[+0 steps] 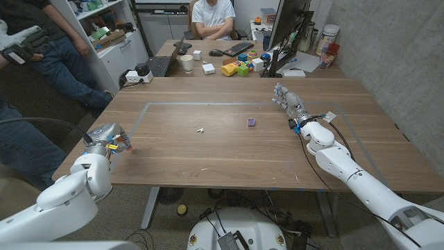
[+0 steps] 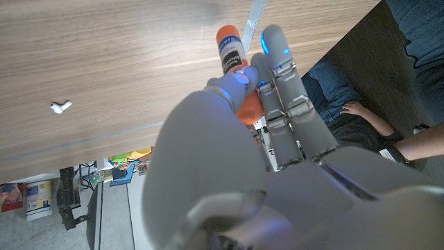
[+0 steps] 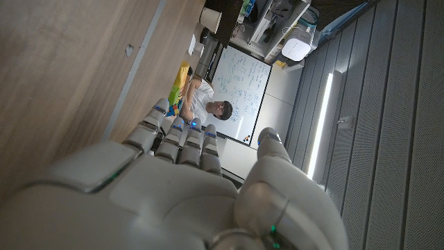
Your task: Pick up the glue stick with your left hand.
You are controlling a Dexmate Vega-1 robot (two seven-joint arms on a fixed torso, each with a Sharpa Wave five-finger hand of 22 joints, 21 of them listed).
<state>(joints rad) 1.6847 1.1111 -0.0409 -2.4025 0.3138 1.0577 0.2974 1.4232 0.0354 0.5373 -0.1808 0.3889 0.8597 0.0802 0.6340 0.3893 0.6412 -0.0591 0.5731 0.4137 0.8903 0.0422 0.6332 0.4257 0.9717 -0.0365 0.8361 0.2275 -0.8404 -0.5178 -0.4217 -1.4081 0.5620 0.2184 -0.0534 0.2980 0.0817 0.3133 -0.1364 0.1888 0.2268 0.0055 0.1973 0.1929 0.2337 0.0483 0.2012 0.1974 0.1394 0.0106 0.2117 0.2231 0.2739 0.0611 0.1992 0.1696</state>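
Item: glue stick, orange cap, white printed label. Location: pinched between the thumb and fingers of the left hand, over the wooden counter near its front left corner. In the head view the left hand shows at that corner with the orange of the glue stick just beside it; whether the stick touches the counter cannot be told.

Item: right hand. Location: far right part of the counter, well apart from the left hand. State: holds nothing; fingers extended and side by side, thumb apart from them, as the right wrist view shows.

Item: small purple block. Location: on the counter, right of centre, between the two hands and nearer the right one.

Item: small white earbud. Location: on the counter near its centre; also seen in the left wrist view.

Item: pale tape outline, a rectangle marked on the counter.

Item: seated person, behind the far desk.
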